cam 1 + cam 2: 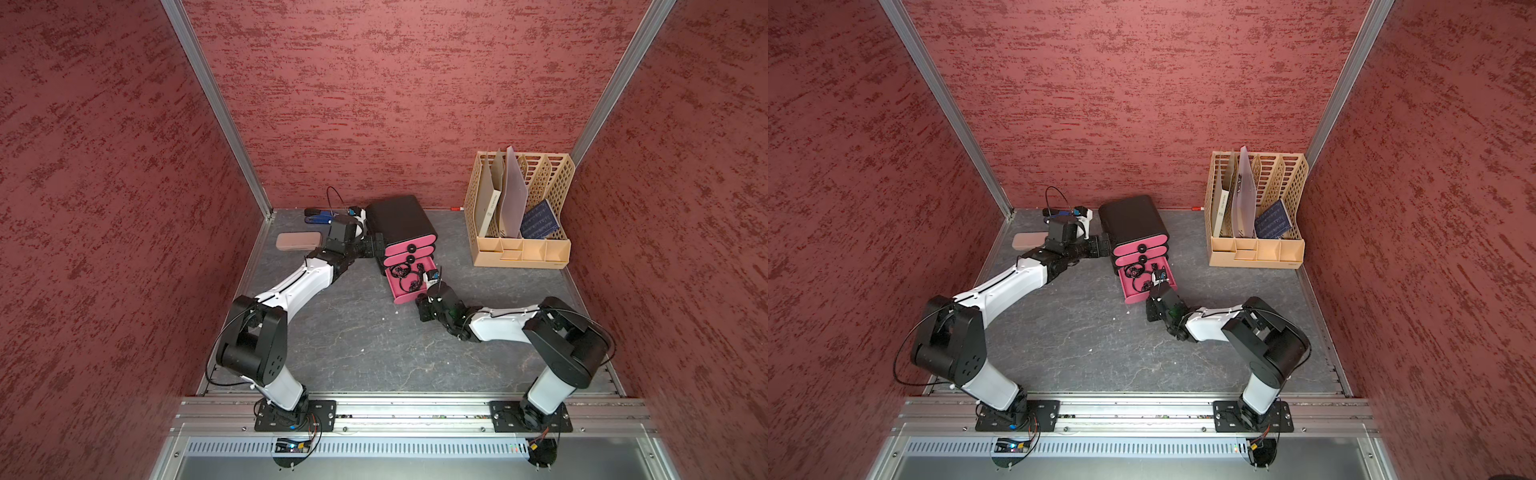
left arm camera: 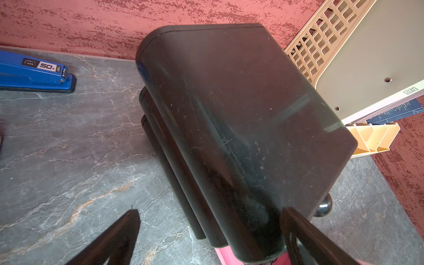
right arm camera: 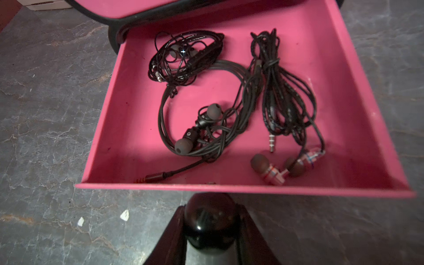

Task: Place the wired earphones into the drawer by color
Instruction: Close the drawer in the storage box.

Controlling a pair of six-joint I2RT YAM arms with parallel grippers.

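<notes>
Now | bottom pink drawer [image 3: 137, 114] out, three black earphones [image 3: 206, 128] inside | right gripper [image 3: 211, 212] clamps knob [image 3: 210, 229] | left gripper [image 2: 210, 212] spread

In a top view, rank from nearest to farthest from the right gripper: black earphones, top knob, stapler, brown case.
1. Black earphones, in the open drawer, just beyond the right gripper, which grips the bottom knob.
2. Top knob, higher on the cabinet front.
3. Stapler and brown case, far left: too close to call.
</notes>
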